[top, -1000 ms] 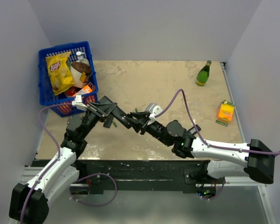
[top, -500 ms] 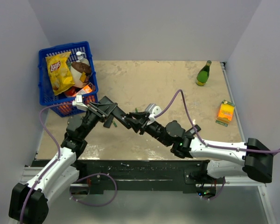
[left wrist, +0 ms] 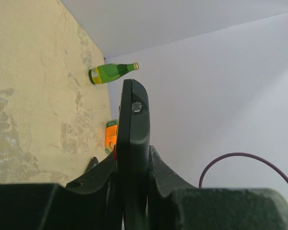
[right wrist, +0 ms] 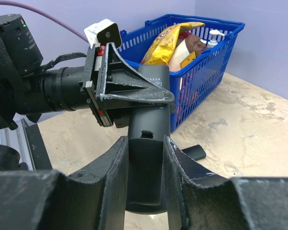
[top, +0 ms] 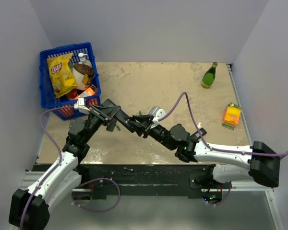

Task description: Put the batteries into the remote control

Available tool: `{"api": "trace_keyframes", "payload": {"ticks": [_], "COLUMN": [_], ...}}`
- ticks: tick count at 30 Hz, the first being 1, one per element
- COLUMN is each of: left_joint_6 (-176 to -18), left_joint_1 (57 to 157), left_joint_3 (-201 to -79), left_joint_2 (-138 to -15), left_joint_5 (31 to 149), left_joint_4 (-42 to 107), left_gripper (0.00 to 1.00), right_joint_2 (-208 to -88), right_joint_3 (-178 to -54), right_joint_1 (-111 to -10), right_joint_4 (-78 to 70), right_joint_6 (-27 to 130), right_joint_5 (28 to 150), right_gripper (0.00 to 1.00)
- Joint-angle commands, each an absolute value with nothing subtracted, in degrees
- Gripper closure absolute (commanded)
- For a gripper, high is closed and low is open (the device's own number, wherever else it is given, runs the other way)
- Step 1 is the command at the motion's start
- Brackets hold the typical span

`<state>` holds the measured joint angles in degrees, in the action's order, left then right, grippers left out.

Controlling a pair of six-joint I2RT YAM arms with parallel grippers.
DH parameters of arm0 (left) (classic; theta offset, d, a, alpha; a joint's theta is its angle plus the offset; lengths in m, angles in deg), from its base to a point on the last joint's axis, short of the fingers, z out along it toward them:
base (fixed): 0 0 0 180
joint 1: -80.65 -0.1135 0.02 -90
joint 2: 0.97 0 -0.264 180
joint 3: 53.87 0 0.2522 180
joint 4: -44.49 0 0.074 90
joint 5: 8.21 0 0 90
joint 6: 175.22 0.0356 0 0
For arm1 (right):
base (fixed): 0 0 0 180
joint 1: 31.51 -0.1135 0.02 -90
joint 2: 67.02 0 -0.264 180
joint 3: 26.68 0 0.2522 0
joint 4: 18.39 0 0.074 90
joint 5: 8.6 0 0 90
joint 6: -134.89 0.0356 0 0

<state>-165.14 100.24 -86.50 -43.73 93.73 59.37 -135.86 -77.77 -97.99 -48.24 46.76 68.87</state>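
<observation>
Black remote (right wrist: 145,172) is held up off the table (top: 153,86) between both my grippers: left gripper (left wrist: 133,160) is clamped narrow on one end, right gripper (right wrist: 145,143) clamped on the other.

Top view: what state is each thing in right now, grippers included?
Remote: held off the table by both grippers.
Left gripper: shut on remote.
Right gripper: shut on remote.
Bottle: upright on the table.
Basket: packed full.
Orange box: lying flat.
</observation>
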Motion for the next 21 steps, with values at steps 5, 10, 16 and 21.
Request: {"api": "trace_keyframes", "payload": {"ticks": [5, 10, 16, 21], "left_joint_6": [-167.0, -166.3, -166.0, -165.7], "left_joint_1": [101.0, 101.0, 101.0, 101.0], "left_joint_3": [-90.3, -90.6, -91.0, -91.0], "left_joint_2": [-42.5, -42.3, -43.1, -42.9], "left_joint_5": [95.0, 95.3, 96.6, 97.2], "left_joint_4": [62.5, 61.8, 62.0, 61.9], "left_gripper": [1.00, 1.00, 1.00, 1.00], "right_joint_2": [-137.7, -138.0, -137.9, -137.4], "right_joint_3": [-77.0, -76.7, -76.6, -76.4], "right_joint_1": [-98.2, -98.1, -98.2, -98.1], "right_joint_4": [-51.3, -51.7, -52.5, -53.0], "right_joint_6": [45.5, 45.2, 45.2, 45.2], "right_joint_5": [66.7, 66.3, 66.7, 66.5], "right_gripper": [1.00, 1.00, 1.00, 1.00]}}
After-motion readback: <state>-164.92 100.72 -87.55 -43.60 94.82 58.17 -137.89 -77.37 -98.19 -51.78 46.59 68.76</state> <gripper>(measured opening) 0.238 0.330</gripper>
